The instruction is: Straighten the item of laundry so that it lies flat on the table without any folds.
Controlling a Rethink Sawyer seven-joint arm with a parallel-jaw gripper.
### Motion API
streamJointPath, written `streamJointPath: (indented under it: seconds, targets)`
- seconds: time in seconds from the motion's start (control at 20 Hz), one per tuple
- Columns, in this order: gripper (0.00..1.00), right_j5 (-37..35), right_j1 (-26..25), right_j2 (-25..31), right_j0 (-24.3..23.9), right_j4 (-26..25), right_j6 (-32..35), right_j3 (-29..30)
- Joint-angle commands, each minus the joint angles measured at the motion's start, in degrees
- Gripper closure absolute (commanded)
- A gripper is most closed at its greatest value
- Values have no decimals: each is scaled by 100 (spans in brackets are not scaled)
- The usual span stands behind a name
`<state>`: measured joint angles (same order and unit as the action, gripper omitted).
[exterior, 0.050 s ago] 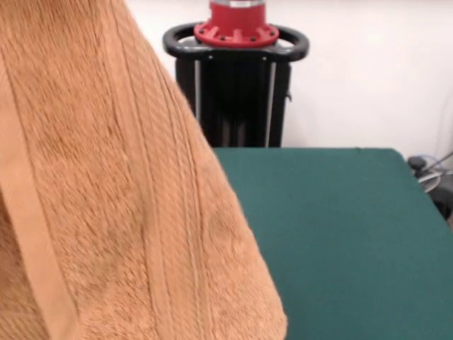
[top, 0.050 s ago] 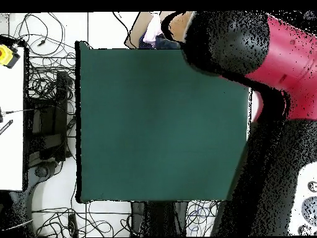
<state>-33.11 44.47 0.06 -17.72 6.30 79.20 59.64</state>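
The item of laundry [exterior, 0.050 s ago: 106,198], a peach terry towel with woven band stripes, hangs close in front of the front view and fills its left half. It is off the table there, and its lower edge runs out of the picture. In the overhead view only a small peach patch of the towel [top, 0.050 s ago: 178,22] shows, at the table's top edge beside the end of the red and black arm [top, 0.050 s ago: 247,43]. The arm reaches across the right side of the dark green table [top, 0.050 s ago: 161,124]. The arm's black end hides the gripper, and the front view does not show it.
The green table top [exterior, 0.050 s ago: 340,234] lies bare to the right of the towel. Tangled cables [top, 0.050 s ago: 46,111] and a black box lie on the floor along the table's left side. A brown and pale object [top, 0.050 s ago: 145,31] sits just beyond the top edge.
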Motion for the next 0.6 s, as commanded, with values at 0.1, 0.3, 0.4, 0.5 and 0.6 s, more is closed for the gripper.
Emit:
streamJointPath:
  seconds: [0.1, 0.3, 0.4, 0.5, 0.6]
  targets:
    - [100, -163, -293, 91, 282, 174, 1514, 1242]
    - [100, 32, -321, 16, 305, 1, 1347, 1496]
    - [100, 121, -317, 41, 280, -66, 1212, 1689]
    - [100, 136, -388, -72, 344, -150, 1248, 1742]
    - [100, 280, -491, -204, 433, -228, 1378, 1741]
